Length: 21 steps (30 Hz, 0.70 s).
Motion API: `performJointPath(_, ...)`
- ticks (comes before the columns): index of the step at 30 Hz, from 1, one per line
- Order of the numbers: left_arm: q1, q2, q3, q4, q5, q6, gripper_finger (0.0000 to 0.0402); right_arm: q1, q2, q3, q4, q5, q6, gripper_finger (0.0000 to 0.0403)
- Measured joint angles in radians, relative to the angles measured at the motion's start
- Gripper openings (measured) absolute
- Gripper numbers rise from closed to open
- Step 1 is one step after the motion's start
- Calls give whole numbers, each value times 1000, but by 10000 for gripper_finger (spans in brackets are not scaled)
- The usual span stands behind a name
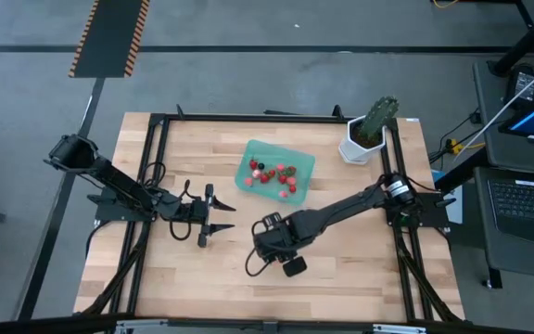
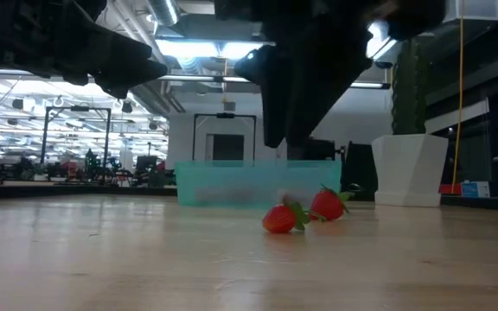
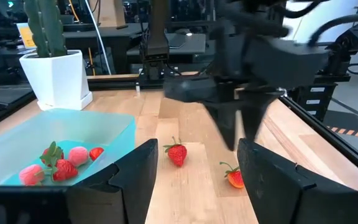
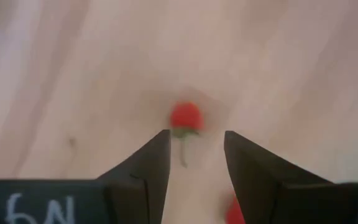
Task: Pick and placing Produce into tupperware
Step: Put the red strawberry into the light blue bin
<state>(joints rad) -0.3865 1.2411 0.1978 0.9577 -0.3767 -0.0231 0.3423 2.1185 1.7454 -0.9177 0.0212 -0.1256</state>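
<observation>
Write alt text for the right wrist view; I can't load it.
Looking straight down at the wooden table, the right pincer hangs open above a red strawberry, whose green stem points back between its two dark fingers. A second red piece peeks out beside one finger.

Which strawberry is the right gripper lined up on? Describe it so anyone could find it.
Start at the teal tupperware; two strawberries lie loose on the bare wood beside it. The right gripper hangs open over one strawberry, stem pointing back between its fingers. The other strawberry lies off to the side, outside the gap.
</observation>
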Motion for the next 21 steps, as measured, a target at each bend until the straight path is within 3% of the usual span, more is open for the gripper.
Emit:
performJointPath(7, 0, 0, 0, 0, 0, -1, 215, 39, 18, -1, 99, 0, 17, 154)
performJointPath(21, 0, 0, 2, -7, 0, -2, 215, 42, 71, -2, 94, 25, 18, 154)
